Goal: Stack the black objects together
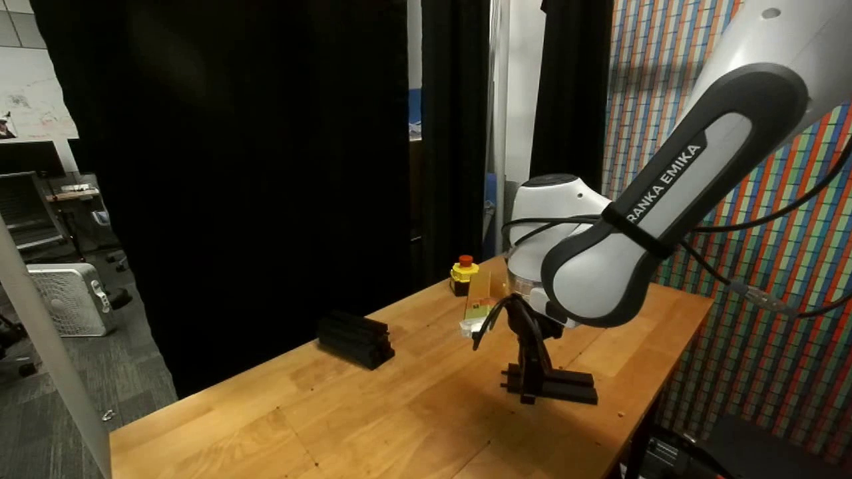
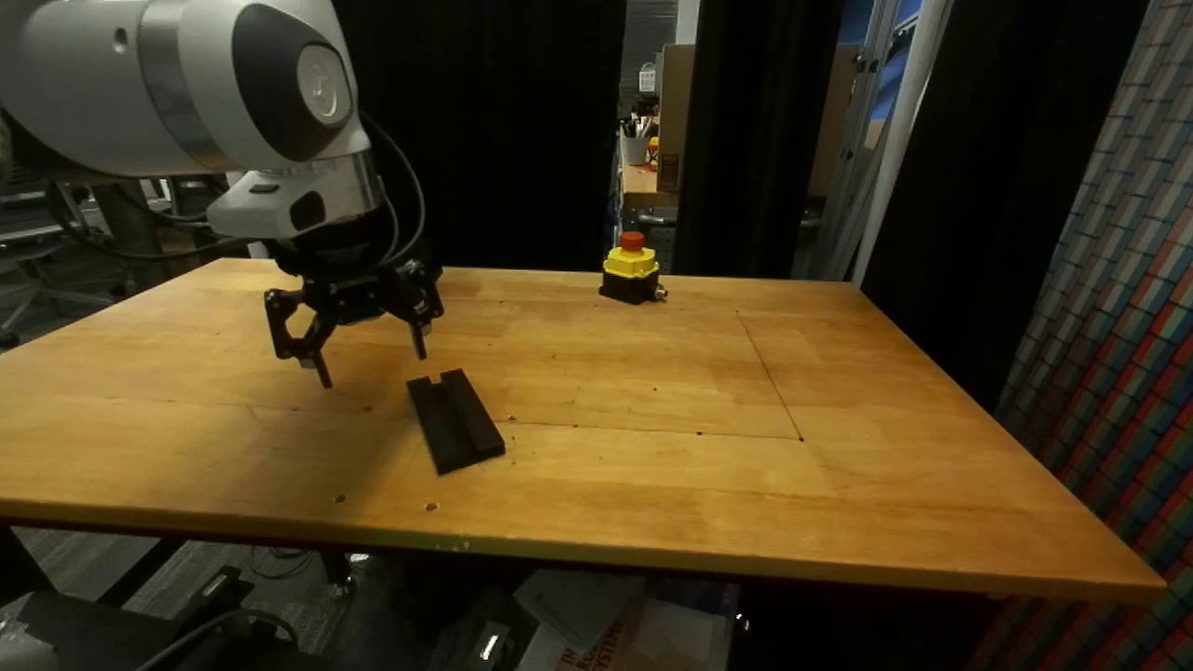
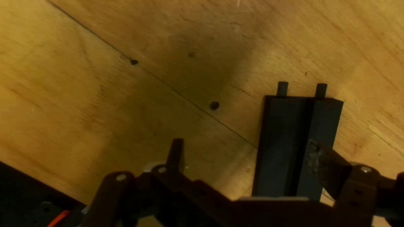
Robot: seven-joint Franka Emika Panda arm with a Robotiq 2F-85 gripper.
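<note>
Two black bars (image 2: 454, 424) below and to one side of the wide-spread hand (image 2: 373, 370)

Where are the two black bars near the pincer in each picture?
In an exterior view: the two black bars, left of centre, right of the pincer.
In an exterior view: the bars, low, right of centre, partly behind the pincer.
In the wrist view: the bars, right of centre.
Shared landmark: the pincer.

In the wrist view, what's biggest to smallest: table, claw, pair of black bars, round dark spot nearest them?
Table
Pair of black bars and claw: unsure, since the claw is seen closer up
Round dark spot
</note>
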